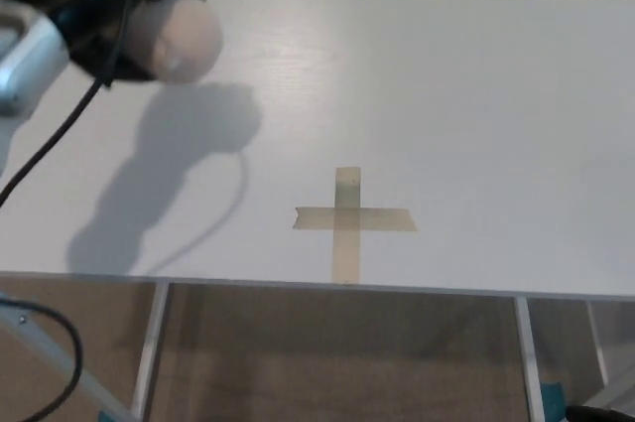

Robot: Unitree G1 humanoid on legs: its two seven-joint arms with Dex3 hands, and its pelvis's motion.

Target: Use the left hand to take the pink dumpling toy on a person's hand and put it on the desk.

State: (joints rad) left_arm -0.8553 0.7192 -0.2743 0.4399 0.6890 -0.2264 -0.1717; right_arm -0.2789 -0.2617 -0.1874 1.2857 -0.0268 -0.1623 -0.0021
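My left hand (114,15) is at the upper left of the head view, held above the white desk (476,124). Its black fingers are closed around the pink dumpling toy (181,40), whose pale rounded end sticks out to the right of the hand. The hand and toy cast a shadow on the desk below them. My right hand does not show. No person's hand is in the picture.
A cross of tan tape (349,218) is stuck near the desk's front edge. A black cable (60,144) hangs from my left arm down past the desk's left front. Below the front edge the desk's frame and floor show.
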